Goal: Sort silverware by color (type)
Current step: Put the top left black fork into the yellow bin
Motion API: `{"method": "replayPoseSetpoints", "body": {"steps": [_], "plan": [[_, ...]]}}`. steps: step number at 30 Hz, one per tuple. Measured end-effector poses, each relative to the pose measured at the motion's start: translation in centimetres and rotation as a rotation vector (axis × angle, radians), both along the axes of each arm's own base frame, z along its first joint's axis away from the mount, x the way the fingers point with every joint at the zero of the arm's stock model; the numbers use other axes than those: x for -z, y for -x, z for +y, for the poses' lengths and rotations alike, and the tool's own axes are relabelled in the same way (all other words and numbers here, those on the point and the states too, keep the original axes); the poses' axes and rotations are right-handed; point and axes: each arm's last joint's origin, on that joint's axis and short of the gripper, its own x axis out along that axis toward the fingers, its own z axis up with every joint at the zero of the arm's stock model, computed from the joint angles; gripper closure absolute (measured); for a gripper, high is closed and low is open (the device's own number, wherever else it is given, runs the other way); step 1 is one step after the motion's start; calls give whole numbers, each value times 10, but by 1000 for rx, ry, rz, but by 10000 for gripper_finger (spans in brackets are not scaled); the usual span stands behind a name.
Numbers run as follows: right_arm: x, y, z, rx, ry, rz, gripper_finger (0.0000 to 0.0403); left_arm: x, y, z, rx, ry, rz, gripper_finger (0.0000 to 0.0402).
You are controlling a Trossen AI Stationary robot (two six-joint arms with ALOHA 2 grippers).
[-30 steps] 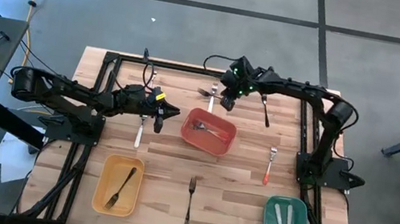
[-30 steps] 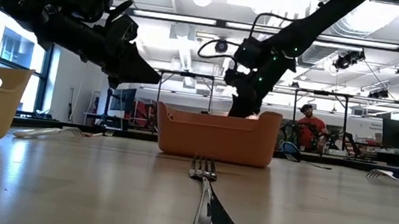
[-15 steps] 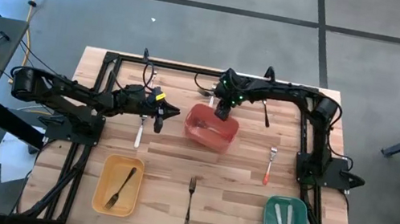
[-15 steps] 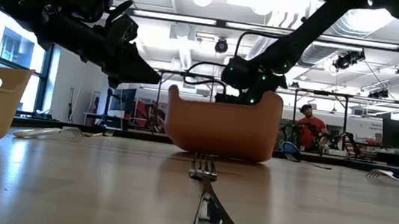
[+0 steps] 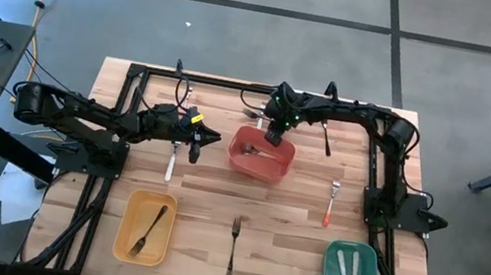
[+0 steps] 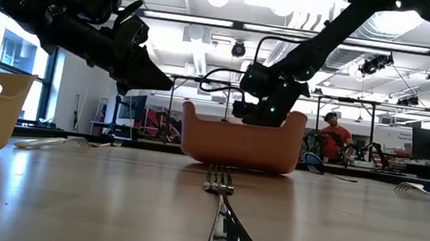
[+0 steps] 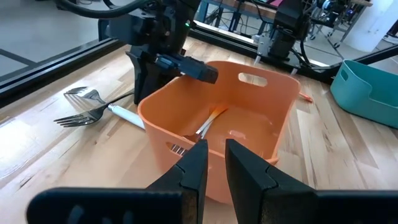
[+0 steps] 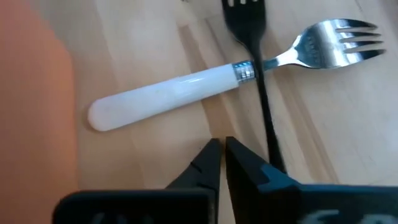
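White-handled fork [image 8: 186,87] is crossed by a dark fork [image 8: 255,74] on the table [image 5: 292,215], just beyond the red bin [image 5: 259,156] at its 12 o'clock. The right pincer [image 5: 272,132], fingers together, is best opened wide and centred on the white handle alone. The left pincer [image 5: 216,137] waits at the bin's 9 o'clock, slightly parted, holding nothing.

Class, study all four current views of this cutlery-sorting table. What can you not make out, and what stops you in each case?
- Contents of the red bin: low view, its wall hides them.
- Right gripper fingertips: high view, arm body covers them.
- Dark fork's handle end: right wrist view, fingers hide it.
- Green bin: left wrist view, cut off by the edge.
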Motion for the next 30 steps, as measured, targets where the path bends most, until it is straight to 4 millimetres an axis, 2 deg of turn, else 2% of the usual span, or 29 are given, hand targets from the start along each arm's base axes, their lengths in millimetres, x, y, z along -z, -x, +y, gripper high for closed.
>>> {"method": "replayPoseSetpoints", "body": {"steps": [3,9,16,20,23,26,30], "plan": [[-5,3,4,-24,-48,-10,396,0,0,0,0,0,0,355],[-29,4,15,-62,-119,-79,402,0,0,0,0,0,0,355],[-31,-5,44,-153,-155,-38,402,0,0,0,0,0,1,355],[-34,-9,54,-190,-134,-45,402,0,0,0,0,0,1,355],[-39,-10,55,-188,-92,-56,402,0,0,0,0,1,1,355],[-47,-7,47,-129,11,-51,391,0,0,0,-2,6,1,355],[-47,-2,32,-69,71,-34,342,0,0,0,-1,7,0,355]]}}
